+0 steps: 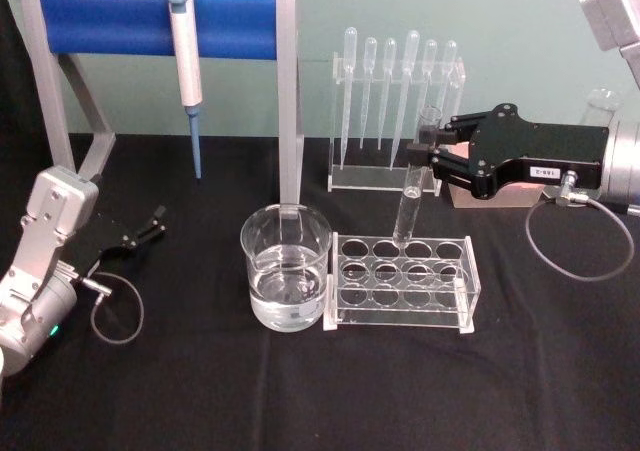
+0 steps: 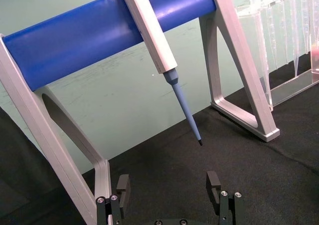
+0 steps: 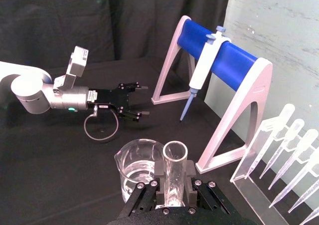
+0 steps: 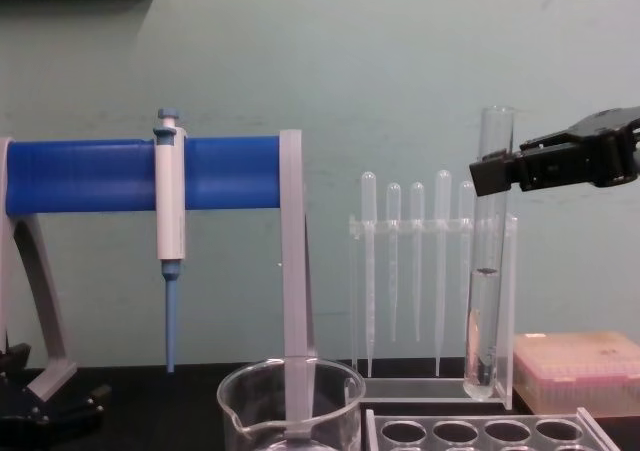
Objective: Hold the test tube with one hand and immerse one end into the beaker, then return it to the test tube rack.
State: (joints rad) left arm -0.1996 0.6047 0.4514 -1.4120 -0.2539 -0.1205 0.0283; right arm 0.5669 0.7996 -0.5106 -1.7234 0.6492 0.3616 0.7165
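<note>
The test tube (image 1: 414, 186) is held upright by the right gripper (image 1: 430, 147), whose fingers are clamped on the glass just below the rimmed mouth. In the chest view its rounded end is seen hanging just above a far-row hole of the clear rack (image 1: 400, 317), free of it. The beaker (image 1: 286, 273), partly filled with clear liquid, stands right beside the rack's left end, to the left of the tube and nearer. The left gripper (image 1: 152, 221) is parked at the left of the table (image 1: 300, 396), fingers apart and nothing between them. Whether the dip has been made cannot be told from the tube; the carry to the beaker is judged to be the step in hand. For that to be done well, the tube should be kept vertical and high enough that its end passes over the rack's top plate and the beaker's rim without a knock. It should then be centred over the beaker's mouth, away from spout and wall. The descent should be made slowly and straight, and stopped once the rounded end is under the surface and before the bottom is touched. Since a long smooth tube is gripped near its top, swinging is likely if the arm is moved sharply. The pipettes (image 1: 395, 91) just behind should be given room.
</note>
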